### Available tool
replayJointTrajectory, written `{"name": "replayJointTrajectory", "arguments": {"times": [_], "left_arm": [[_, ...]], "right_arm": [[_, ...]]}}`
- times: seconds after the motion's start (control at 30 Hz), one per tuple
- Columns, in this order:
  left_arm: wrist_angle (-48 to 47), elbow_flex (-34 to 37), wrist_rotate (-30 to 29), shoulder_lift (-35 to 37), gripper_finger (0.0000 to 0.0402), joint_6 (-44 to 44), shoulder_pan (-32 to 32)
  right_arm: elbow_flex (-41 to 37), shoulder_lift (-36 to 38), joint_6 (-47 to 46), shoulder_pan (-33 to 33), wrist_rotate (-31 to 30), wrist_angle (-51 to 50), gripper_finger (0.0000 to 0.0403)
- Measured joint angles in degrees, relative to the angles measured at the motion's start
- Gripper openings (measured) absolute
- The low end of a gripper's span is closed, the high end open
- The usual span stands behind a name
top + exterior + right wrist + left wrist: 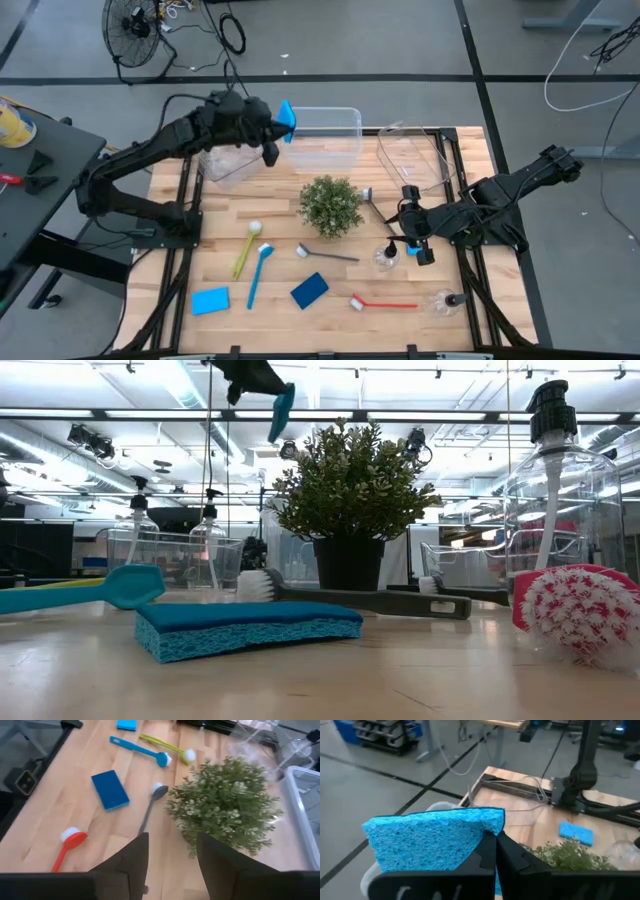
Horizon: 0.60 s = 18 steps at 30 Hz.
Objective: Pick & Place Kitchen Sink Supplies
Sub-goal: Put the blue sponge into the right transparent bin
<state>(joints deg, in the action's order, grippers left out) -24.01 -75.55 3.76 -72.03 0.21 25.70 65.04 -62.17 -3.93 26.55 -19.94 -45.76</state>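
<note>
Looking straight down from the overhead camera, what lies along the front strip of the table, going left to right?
Light blue sponge → blue brush → dark blue sponge → red brush → clear bottle.

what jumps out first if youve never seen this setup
The left gripper is raised over the clear bin at the table's far edge, shut on a blue sponge. Mid-table stands a bushy green plant, with brushes and two more sponges scattered on the near side. The right gripper hangs open just right of the plant, holding nothing.
</note>
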Motion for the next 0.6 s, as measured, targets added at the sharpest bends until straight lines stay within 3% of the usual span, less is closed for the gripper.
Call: {"name": "replayJointTrajectory", "arguments": {"times": [0.17,0.6], "left_arm": [[2.9,-0.1,8.7,-2.0,0.0002,3.6,4.5],[4.4,0.0,12.6,-12.7,0.0004,14.0,10.0]], "right_arm": [[0.0,0.0,0.0,0.0,-0.6,0.0,0.0168],[0.0,0.0,-1.7,-0.1,-2.6,0.0,0.0168]]}}
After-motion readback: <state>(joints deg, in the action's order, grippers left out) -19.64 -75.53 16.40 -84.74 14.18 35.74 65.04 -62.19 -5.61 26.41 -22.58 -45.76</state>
